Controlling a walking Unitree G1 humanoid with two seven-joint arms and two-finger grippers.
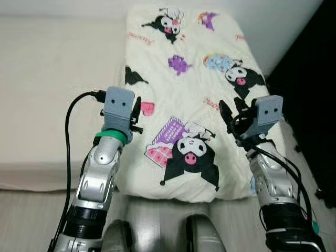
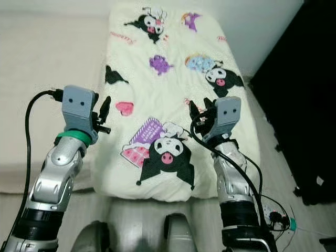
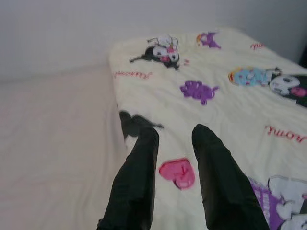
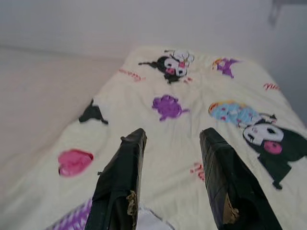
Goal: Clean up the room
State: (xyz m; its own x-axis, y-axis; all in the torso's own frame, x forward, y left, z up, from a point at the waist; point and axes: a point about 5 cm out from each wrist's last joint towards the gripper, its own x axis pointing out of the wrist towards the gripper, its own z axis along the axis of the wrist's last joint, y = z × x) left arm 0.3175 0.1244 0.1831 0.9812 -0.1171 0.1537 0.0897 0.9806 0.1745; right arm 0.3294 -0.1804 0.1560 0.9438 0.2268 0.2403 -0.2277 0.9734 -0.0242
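A pale yellow blanket (image 1: 184, 79) printed with black and purple cartoon figures lies folded in a long strip on a beige bed (image 1: 52, 79). My left gripper (image 1: 137, 113) hovers open over the blanket's left edge, beside a pink heart print (image 3: 177, 173). My right gripper (image 1: 232, 116) hovers open above the blanket's right side. In the left wrist view my black fingers (image 3: 139, 177) stand apart with nothing between them. In the right wrist view the fingers (image 4: 120, 177) are likewise spread and empty.
The bed's bare sheet (image 1: 47, 121) stretches to the left of the blanket. A white wall (image 1: 79, 8) runs behind it. A dark piece of furniture (image 2: 299, 105) stands on the right. Cables and a power strip (image 2: 275, 215) lie on the floor near my right arm.
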